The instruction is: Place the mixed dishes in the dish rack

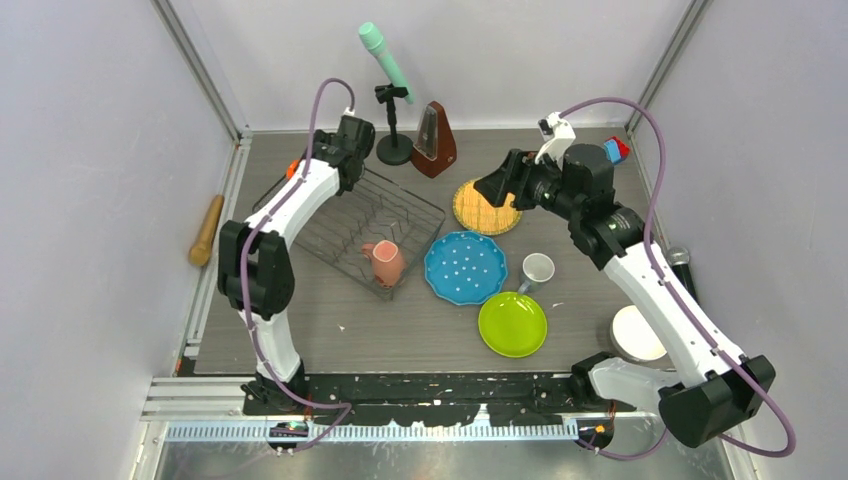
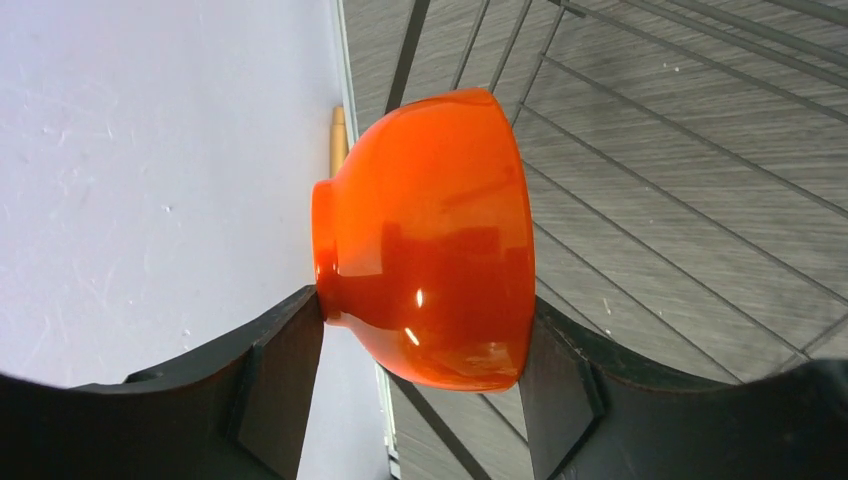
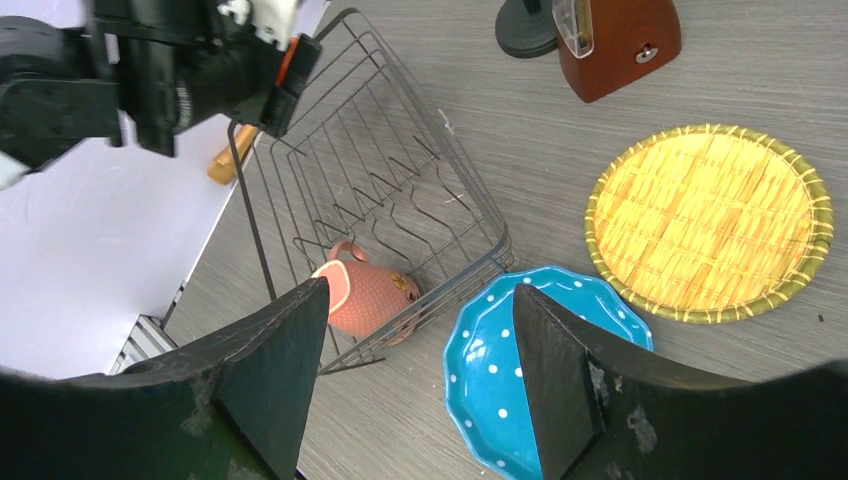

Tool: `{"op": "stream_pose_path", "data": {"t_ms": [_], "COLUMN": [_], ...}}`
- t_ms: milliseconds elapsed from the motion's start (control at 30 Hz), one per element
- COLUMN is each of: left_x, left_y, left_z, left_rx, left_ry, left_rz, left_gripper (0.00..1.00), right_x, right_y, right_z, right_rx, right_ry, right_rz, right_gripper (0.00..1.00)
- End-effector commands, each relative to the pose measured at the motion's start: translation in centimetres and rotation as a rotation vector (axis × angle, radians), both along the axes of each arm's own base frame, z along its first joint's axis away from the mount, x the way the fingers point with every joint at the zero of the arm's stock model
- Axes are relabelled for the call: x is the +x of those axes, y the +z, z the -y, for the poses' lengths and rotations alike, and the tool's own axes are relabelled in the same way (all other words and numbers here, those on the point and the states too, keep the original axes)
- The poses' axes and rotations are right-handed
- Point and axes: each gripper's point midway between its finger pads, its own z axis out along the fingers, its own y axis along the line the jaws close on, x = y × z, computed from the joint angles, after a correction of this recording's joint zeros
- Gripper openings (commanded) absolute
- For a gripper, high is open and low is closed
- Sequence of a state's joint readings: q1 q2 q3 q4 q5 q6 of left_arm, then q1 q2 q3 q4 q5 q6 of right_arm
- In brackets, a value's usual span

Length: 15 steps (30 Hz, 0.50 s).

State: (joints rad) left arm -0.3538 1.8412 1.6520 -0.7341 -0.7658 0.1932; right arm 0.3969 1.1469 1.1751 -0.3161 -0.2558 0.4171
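Left gripper [image 2: 425,335]: my jaws pinch the orange bowl [image 2: 430,230], one finger on its foot and one on its rim. The bowl is turned on its side above the far left corner of the dish rack [image 1: 375,220].

Right gripper [image 3: 420,300]: my jaws are spread and hold nothing. They hang above the plates.

Inventory by count:
- Bowls, two: the orange bowl in my left jaws, and the white bowl [image 1: 636,333] at the right edge, partly behind my right arm.
- Plates, three: the yellow woven-look plate [image 1: 485,210], the blue white-dotted scalloped plate [image 1: 465,267] just beside the rack's near corner, and the lime-green plate [image 1: 512,323] nearest my bases.
- Mugs, two: the pinkish-tan mug [image 1: 385,262] lying on its side in the rack's near corner, and the small grey mug [image 1: 537,270] between the blue and green plates.
- Rack, one.

The surface is a grey wood-grain table [image 1: 400,335]. At its far edge stand a brown metronome [image 1: 435,142] and a black microphone stand [image 1: 393,125]. Pale walls enclose three sides.
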Motion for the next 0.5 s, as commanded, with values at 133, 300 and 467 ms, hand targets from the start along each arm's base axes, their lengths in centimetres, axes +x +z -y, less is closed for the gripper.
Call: {"op": "stream_pose_path", "data": {"t_ms": [133,300,467], "left_x": [4.3,5.8,5.8], "left_y": [0.6,-2.1,-5.1], "left_z": [1.5,2.1,1.8], "left_rx": [0.125,0.176,0.241], "left_ry": [-0.133,-0.226,-0.266], "left_rz": [0.07,0.066,0.002], "left_gripper": [0.0,0.0,0.0], "right_x": [-1.0,-1.1,-1.1], "right_y": [1.8,2.2,2.5], "right_z": [0.8,0.7,0.8], "right_rx": [0.025,0.031,0.034], "right_ry": [-0.017,-0.016,-0.021], "right_rz": [0.056,0.053,0.052], "right_gripper": [0.73,0.73,0.73]}}
